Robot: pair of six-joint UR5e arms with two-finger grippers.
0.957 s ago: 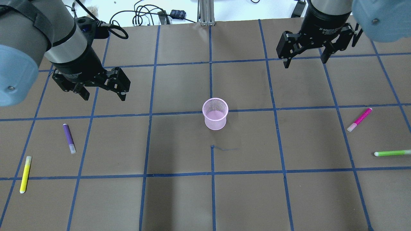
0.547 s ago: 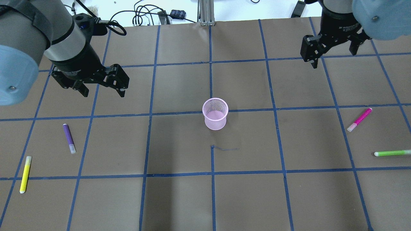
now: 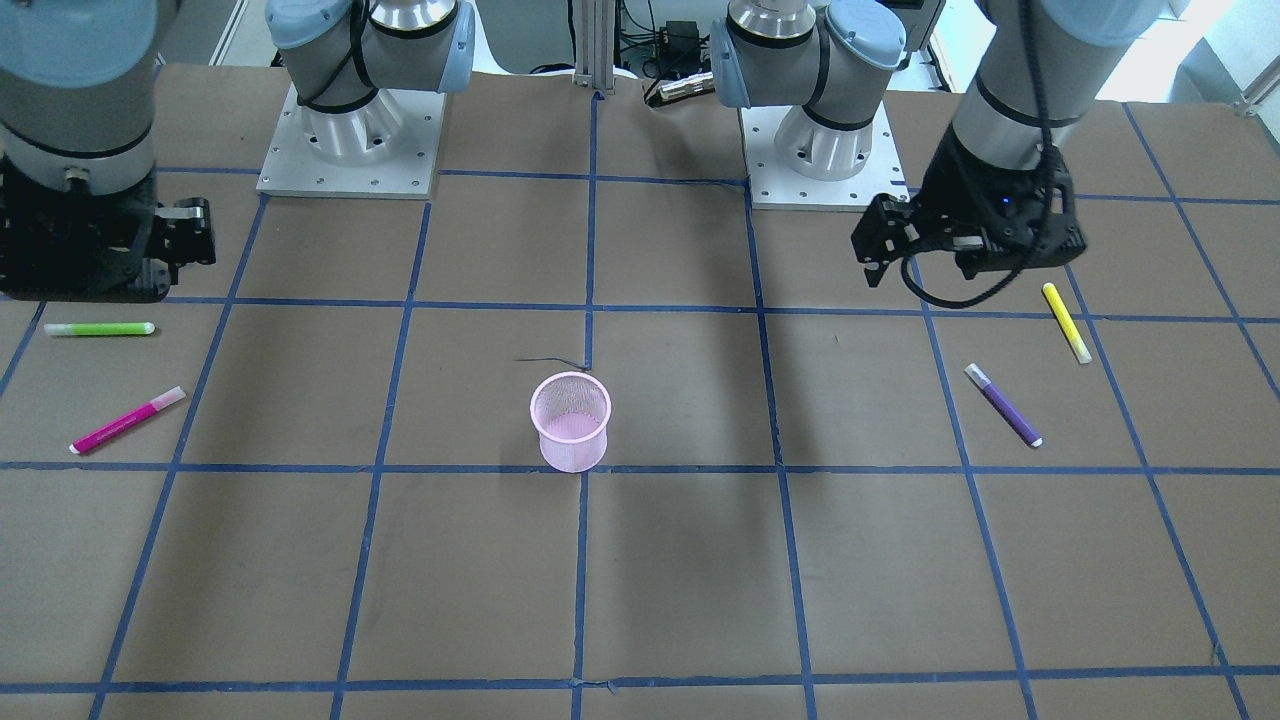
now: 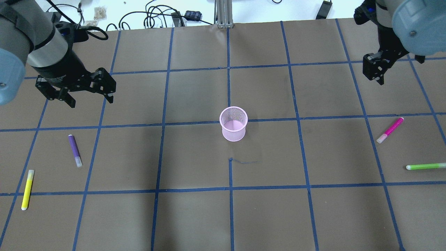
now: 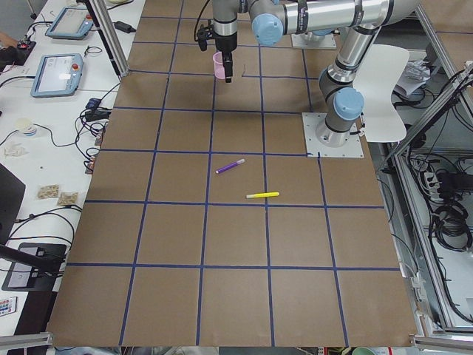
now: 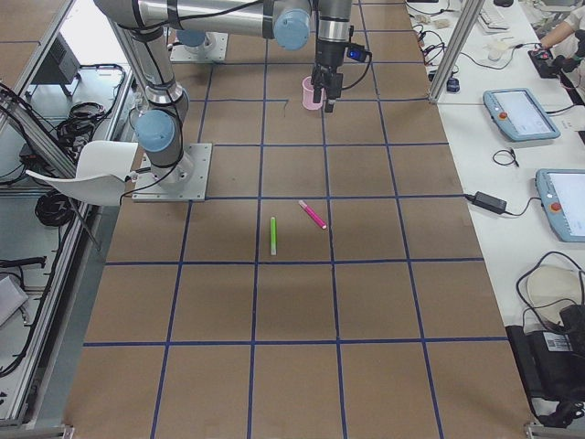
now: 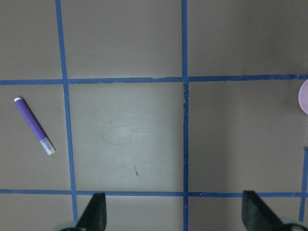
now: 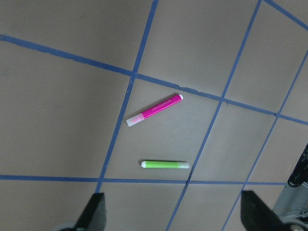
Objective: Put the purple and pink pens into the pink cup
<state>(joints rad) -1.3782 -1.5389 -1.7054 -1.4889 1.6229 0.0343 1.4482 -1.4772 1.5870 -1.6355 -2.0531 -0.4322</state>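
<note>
The pink mesh cup (image 4: 233,123) stands upright at the table's middle. The purple pen (image 4: 75,150) lies flat on the left; it also shows in the left wrist view (image 7: 34,126). The pink pen (image 4: 390,130) lies flat on the right; it also shows in the right wrist view (image 8: 154,109). My left gripper (image 4: 91,101) hovers open and empty, beyond the purple pen and slightly to its right. My right gripper (image 4: 390,68) hovers open and empty beyond the pink pen, partly hidden by the arm. Open fingertips (image 7: 94,211) (image 8: 94,211) show in both wrist views.
A yellow pen (image 4: 27,189) lies near the left edge, in front of the purple pen. A green pen (image 4: 425,166) lies near the right edge, in front of the pink pen. Cables (image 4: 153,17) lie beyond the table's far edge.
My left gripper has moved left toward the purple pen's side. My right gripper has moved right toward the pink pen's side and turned. Both stay open; the pens and cup have not moved.
</note>
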